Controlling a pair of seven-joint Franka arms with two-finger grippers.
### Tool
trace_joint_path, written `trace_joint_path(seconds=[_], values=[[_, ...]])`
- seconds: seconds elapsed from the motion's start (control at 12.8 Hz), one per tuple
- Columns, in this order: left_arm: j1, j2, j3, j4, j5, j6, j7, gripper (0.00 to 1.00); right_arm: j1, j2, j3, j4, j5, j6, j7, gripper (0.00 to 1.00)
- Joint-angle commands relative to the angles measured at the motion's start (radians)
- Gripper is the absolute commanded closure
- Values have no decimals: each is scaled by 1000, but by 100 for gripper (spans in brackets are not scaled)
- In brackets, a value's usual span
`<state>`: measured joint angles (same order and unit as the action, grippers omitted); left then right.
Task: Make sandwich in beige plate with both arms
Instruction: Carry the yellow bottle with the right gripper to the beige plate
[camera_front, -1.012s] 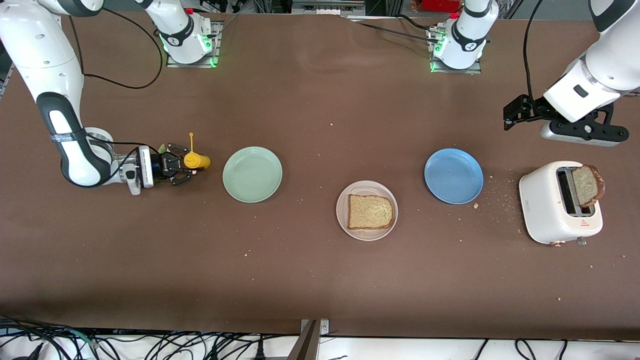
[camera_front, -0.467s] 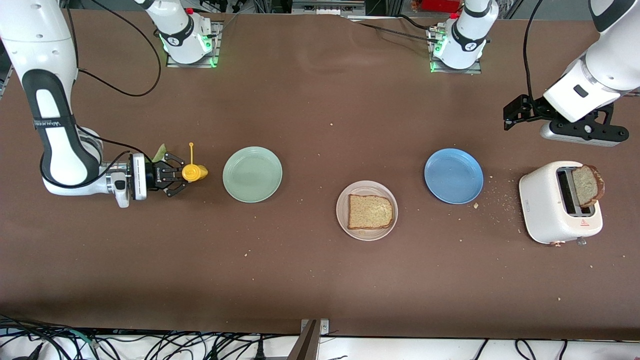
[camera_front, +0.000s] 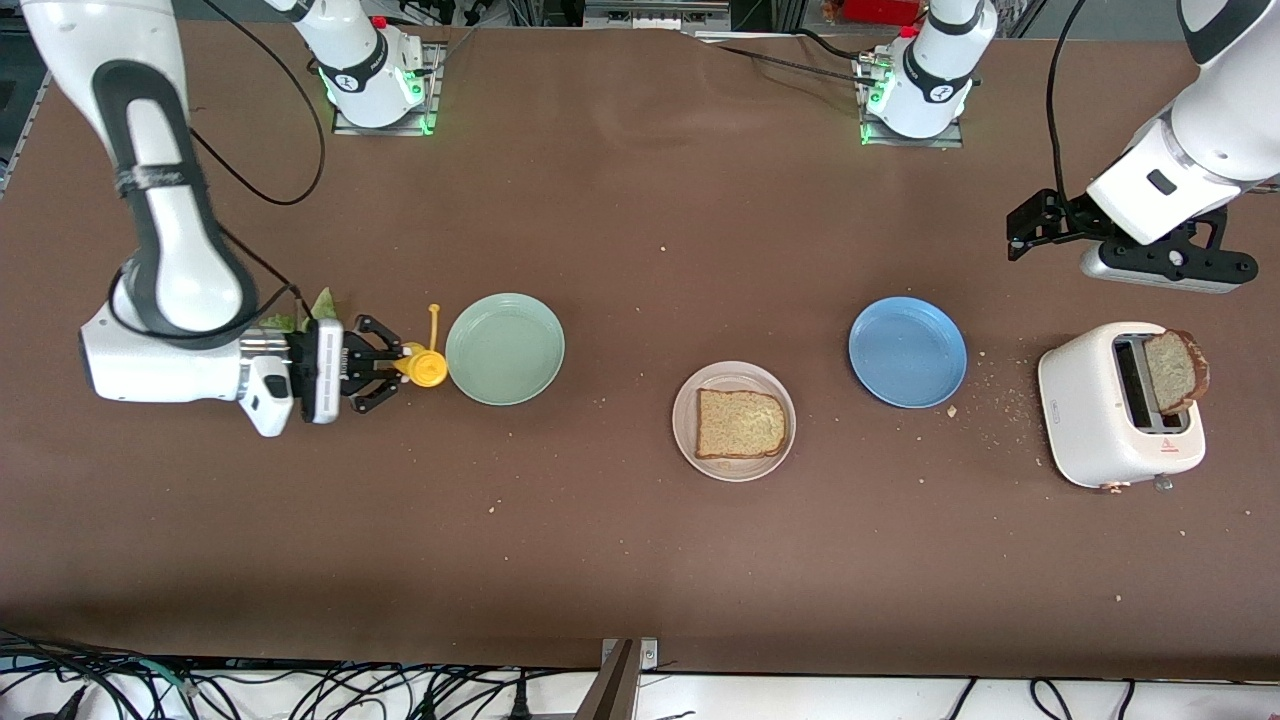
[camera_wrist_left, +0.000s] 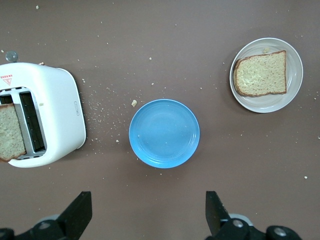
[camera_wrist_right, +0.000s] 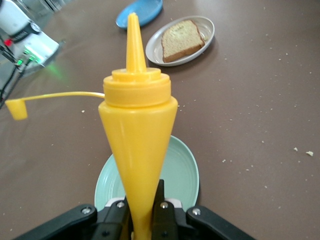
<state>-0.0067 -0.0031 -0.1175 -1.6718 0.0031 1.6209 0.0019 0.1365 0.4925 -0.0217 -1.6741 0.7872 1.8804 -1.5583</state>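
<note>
A slice of brown bread (camera_front: 738, 424) lies on the beige plate (camera_front: 735, 372) in the middle of the table. A second slice (camera_front: 1174, 372) stands in the white toaster (camera_front: 1095, 410). A green lettuce leaf (camera_front: 320, 305) peeks out beside the right arm. My right gripper (camera_front: 398, 362) is shut on a yellow squeeze bottle (camera_wrist_right: 137, 130), whose tethered cap hangs open. The bottle is in the air, its nozzle at the rim of the pale green plate (camera_front: 505, 349). My left gripper (camera_front: 1022, 228) waits open and empty over the table by the toaster and the blue plate (camera_wrist_left: 164, 133).
The blue plate (camera_front: 907, 351) sits between the beige plate and the toaster. Crumbs are scattered around the toaster. Both arm bases stand along the table's edge farthest from the front camera.
My right gripper has closed on the yellow bottle, lifted it and carried it toward the pale green plate. The left arm has not moved.
</note>
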Motion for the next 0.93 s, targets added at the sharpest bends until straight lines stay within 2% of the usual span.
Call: trace_joint_path(seconds=[0.0, 0.39, 0.62, 0.86], values=[[1, 6, -1, 24, 20, -22, 0, 0, 110, -9, -7, 71, -123, 70, 273, 100], [-1, 6, -1, 24, 20, -22, 0, 0, 375, 29, -7, 152, -497, 255, 825, 100], [1, 8, -1, 24, 20, -22, 0, 0, 486, 127, -9, 267, -731, 275, 1108, 100], [2, 6, 1, 24, 18, -39, 1, 0, 583, 242, -12, 367, -912, 273, 1227, 100]])
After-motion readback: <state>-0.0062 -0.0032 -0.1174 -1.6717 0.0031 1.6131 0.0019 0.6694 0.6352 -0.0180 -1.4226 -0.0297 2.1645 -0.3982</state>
